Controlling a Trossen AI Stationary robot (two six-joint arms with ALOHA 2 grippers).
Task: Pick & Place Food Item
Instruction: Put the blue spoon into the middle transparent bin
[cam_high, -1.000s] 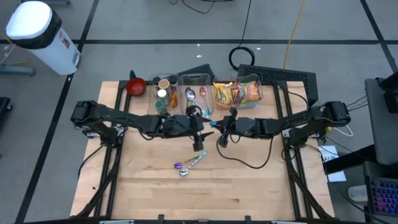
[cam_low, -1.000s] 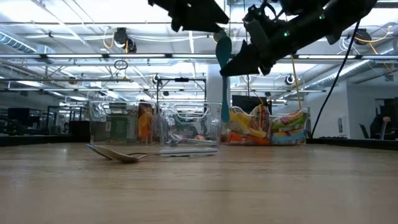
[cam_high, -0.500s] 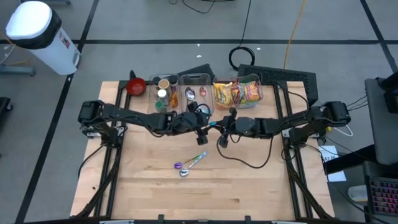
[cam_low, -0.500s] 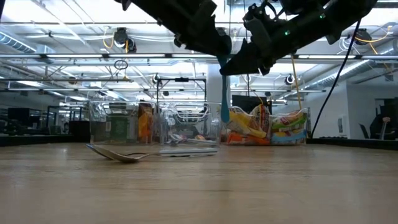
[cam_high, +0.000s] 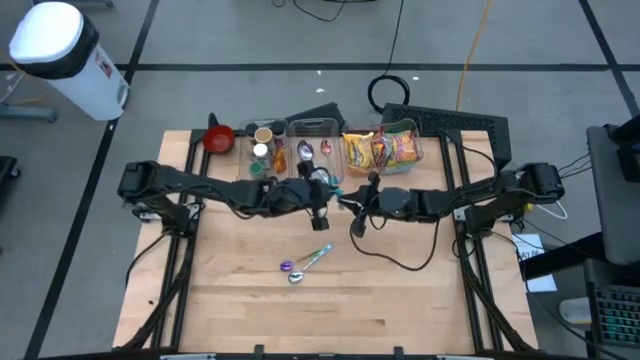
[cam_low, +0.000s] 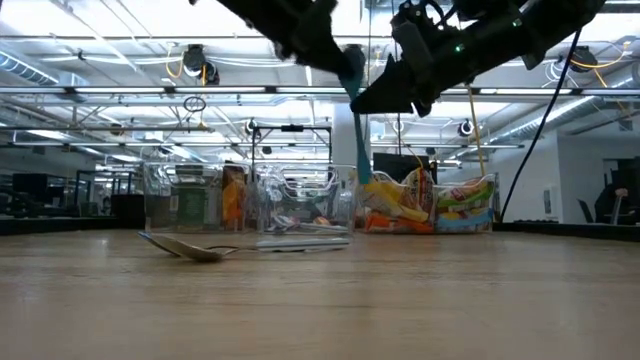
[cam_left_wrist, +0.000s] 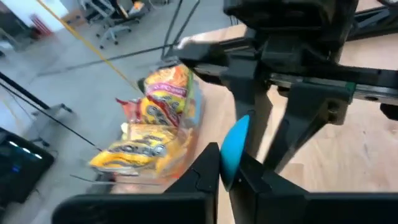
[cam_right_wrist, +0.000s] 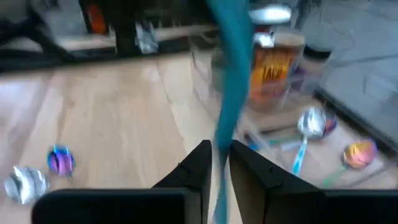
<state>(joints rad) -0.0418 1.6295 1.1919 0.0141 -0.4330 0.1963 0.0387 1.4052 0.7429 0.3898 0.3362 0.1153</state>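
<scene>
Hanging above the middle of the wooden table (cam_high: 400, 300), a blue spoon (cam_low: 360, 140) pointed its handle down and its bowl up, tilted a little, between the two arms. The left gripper (cam_left_wrist: 229, 174) was clenched on the spoon's bowl end, its dark fingers (cam_left_wrist: 202, 171) pinching the blue plastic on both sides. The right gripper (cam_right_wrist: 219, 163) sat just beside it at the same spot, its fingers (cam_right_wrist: 196, 165) close on either side of the blue handle with only a narrow gap; whether it gripped the handle or had let go could not be told. In the high view both grippers met near the table's far middle, right in front of a row of clear bins (cam_high: 315, 140). The rightmost bins held colourful snack packets (cam_high: 385, 150), the left ones jars and loose spoons. Two more spoons (cam_high: 300, 265) lay on the bare wood nearer the front, well apart from the arms.
</scene>
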